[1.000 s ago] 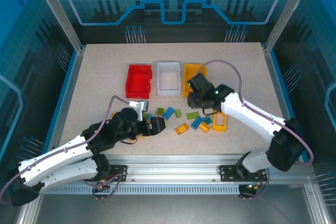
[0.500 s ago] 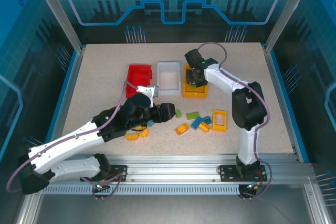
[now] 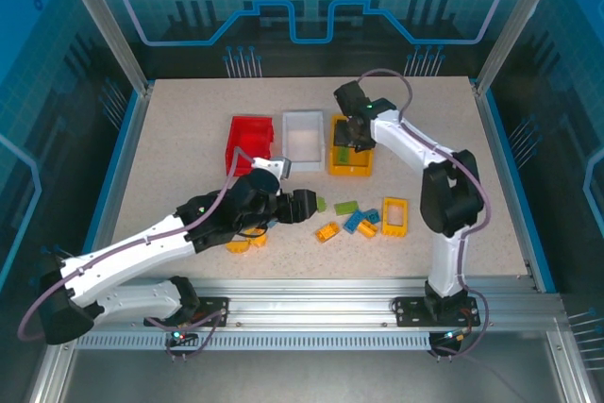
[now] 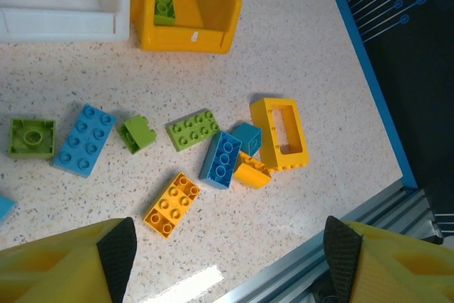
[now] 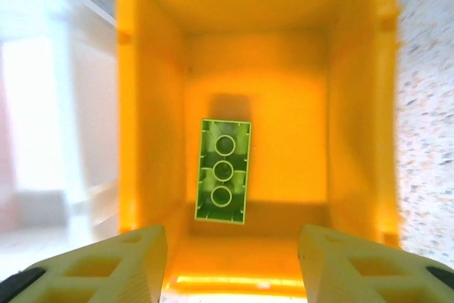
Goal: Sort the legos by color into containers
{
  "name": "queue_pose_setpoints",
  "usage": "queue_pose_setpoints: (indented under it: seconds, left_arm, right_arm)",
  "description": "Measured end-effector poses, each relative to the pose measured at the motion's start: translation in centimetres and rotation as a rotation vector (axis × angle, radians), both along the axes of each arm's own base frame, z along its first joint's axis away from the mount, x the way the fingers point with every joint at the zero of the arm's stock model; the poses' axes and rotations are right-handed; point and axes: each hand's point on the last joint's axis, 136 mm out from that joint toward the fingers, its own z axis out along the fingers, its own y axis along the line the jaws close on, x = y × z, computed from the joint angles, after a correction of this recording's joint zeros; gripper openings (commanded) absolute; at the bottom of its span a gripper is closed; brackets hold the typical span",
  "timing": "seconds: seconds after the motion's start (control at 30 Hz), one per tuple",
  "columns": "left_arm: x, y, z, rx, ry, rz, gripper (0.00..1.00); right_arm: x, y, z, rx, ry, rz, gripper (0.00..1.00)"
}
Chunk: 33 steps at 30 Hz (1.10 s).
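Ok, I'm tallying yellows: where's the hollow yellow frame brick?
In the left wrist view the frame brick lies on the table, rightmost of the loose legos, beside a blue brick.

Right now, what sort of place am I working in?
Probably a robotics lab work cell, not a home: a speckled table fenced by aluminium frame posts and blue printed panels, with a slotted mounting rail along its near edge.
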Motion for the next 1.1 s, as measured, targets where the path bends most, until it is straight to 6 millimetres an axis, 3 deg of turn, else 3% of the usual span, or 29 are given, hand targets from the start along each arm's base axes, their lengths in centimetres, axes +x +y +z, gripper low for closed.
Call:
queue_pose_setpoints:
  seconds: [0.13,0.23,0.3,0.43,0.53,0.73,0.9,1.1]
  left_arm:
    - [-0.1,-0.5,-1.1,0.009,0.039,-0.005,0.72]
    - [-0.5,-1.2,-1.3,-0.001,0.052,-0.034,0.73]
    - [-1.1,-2.0,-1.5,-0.023,0.054,-0.069,0.73]
    - [-2.6,-4.8,-2.8,-0.06,0.08,-0.155,0.73]
    - [-3.3,-6.9,-4.4,-0.061,0.112,-0.201,0.72]
    - [-4.1,-9.1,-6.6,-0.054,0.152,-0.237,0.72]
    - [-4.0,-9.7,-6.4,-0.074,0.143,-0.244,0.72]
    - [-4.0,-9.8,-6.3,-0.078,0.14,-0.244,0.72]
  right_arm:
    - [-3.6,-2.2,5.5,0.017,-0.103,-0.018,0.48]
    - [-8.5,-5.7,7.0,0.021,-0.143,-0.067,0.48]
    - [-11.7,-8.5,5.7,0.02,-0.125,-0.115,0.48]
    - [-17.5,-13.6,-0.6,0.003,0.012,-0.238,0.47]
    - [-20.2,-14.2,-4.7,-0.011,0.142,-0.251,0.46]
    - [-20.4,-14.0,-7.9,-0.001,0.243,-0.256,0.38]
    - [-19.8,-14.3,-10.0,-0.006,0.294,-0.273,0.31]
    - [-19.3,-14.3,-11.0,-0.013,0.311,-0.261,0.22]
